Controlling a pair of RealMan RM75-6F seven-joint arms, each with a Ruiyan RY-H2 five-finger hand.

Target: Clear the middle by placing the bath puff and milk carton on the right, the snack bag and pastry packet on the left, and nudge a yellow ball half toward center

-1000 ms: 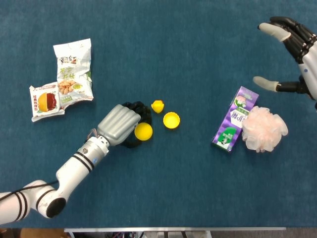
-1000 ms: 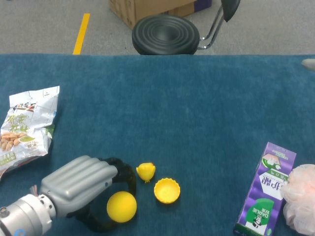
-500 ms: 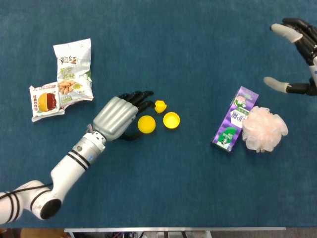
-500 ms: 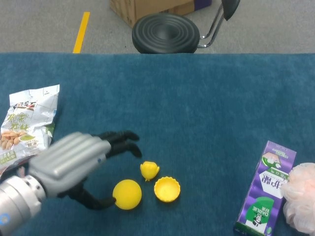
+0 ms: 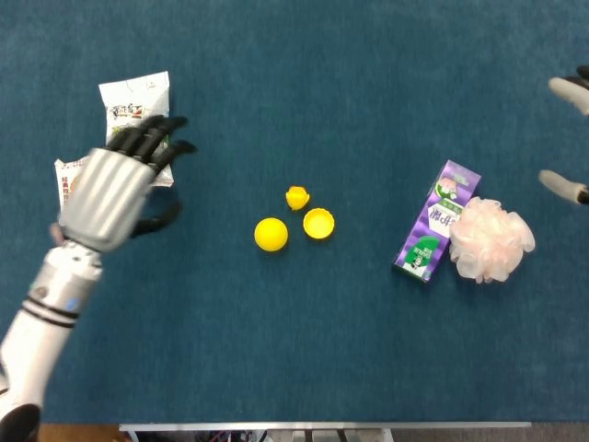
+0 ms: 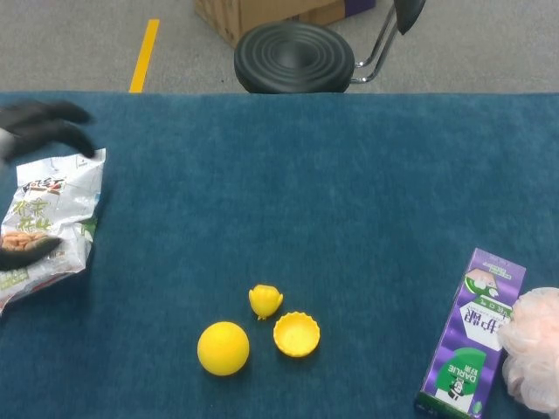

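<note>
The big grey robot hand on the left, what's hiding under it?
The left hand hovers over the snack bag and pastry packet. The top of the bag is in plain view; the packet is mostly covered.

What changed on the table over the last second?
The left hand let go of the yellow ball half, leaving it shifted slightly toward the other yellow pieces, and pulled back left over the snack bag. The right hand drew off toward the right edge. The milk carton, bath puff and packets stayed put.
</note>
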